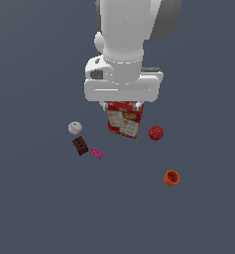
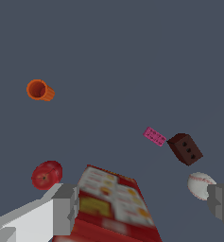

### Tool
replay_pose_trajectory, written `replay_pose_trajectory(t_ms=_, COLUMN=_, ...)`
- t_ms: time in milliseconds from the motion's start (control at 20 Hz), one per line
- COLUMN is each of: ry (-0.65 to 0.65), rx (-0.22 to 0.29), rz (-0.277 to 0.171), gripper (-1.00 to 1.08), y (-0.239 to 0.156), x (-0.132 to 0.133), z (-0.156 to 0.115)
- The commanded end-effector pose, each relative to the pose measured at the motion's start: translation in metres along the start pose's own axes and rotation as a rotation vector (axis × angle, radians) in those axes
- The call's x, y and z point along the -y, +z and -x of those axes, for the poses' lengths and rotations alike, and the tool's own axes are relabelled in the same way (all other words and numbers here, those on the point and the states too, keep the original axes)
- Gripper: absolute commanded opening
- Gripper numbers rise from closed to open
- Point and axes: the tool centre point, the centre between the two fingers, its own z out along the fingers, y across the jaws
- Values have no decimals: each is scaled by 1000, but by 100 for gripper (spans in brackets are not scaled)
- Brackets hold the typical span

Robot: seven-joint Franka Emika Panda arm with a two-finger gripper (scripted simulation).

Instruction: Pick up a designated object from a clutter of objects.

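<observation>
A: Hovering over the clutter, my end effector (image 2: 144,208) hangs with its fingers (image 2: 64,208) spread wide, nothing between them but air; the red printed box (image 1: 124,119) lies on the counter (image 1: 39,208) directly beneath.

B: And where is the red fruit (image 1: 155,132)?

A: On the counter just beside the box, on the exterior view's right, close to it but whether they touch I cannot tell. It is glossy, round, much smaller than the box. In the wrist view it sits near one of my fingers, outside the gap.

B: What else lies around?

A: An orange cup (image 1: 171,177) lies well apart from the fruit, farther to the exterior view's right and nearer that camera, tipped on its side with its mouth showing. On the exterior view's left of the box sit a white ball (image 1: 75,128), a dark brown block (image 1: 80,145) just beside it, and a pink flat brick (image 1: 96,153) next to the block.

B: Is anything touching your fingers?

A: No. The wrist view shows the ball close by my other finger, yet it rests on the counter below.
</observation>
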Motion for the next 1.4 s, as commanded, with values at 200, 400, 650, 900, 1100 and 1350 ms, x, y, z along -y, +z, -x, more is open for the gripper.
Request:
replay_pose_trajectory(t_ms=200, ry=1, rx=17, rz=-6, gripper=100, y=6, x=-3, z=3)
replay_pose_trajectory(t_ms=400, ry=5, rx=45, rz=-18, gripper=100, y=13, x=-10, z=8)
replay_pose_trajectory(t_ms=650, ry=5, rx=45, rz=-18, gripper=100, y=14, x=-10, z=8)
replay_pose_trajectory(t_ms=900, ry=-4, rx=43, rz=-12, gripper=100, y=26, x=1, z=8)
replay_pose_trajectory(t_ms=1100, ry=-19, rx=40, rz=-4, gripper=100, y=44, x=19, z=9)
replay_pose_trajectory(t_ms=1350, ry=-47, rx=33, rz=7, gripper=100, y=77, x=51, z=14)
